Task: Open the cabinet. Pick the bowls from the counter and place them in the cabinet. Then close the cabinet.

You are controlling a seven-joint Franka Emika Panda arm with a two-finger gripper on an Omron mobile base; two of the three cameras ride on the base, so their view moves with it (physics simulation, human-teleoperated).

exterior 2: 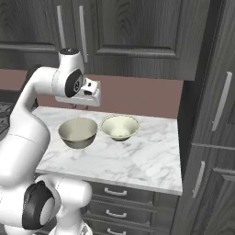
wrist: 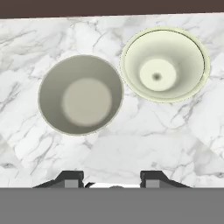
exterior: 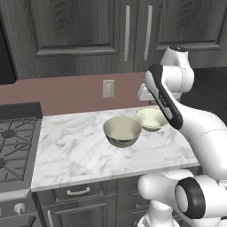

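Both cabinet (exterior: 88,31) doors are shut. The two bowls sit side by side on the tabletop (exterior: 80,155), deeper bowl (wrist: 81,94) just beside shallower bowl (wrist: 162,64). The pincer (wrist: 111,177) hovers above them, fingers apart, holding nothing. Best to reach for a bar handle (exterior 2: 83,33) squarely and pull steadily.

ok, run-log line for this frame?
cabinet: doors shut | bowls: both upright on counter | gripper: above bowls, jaws apart, holding nothing
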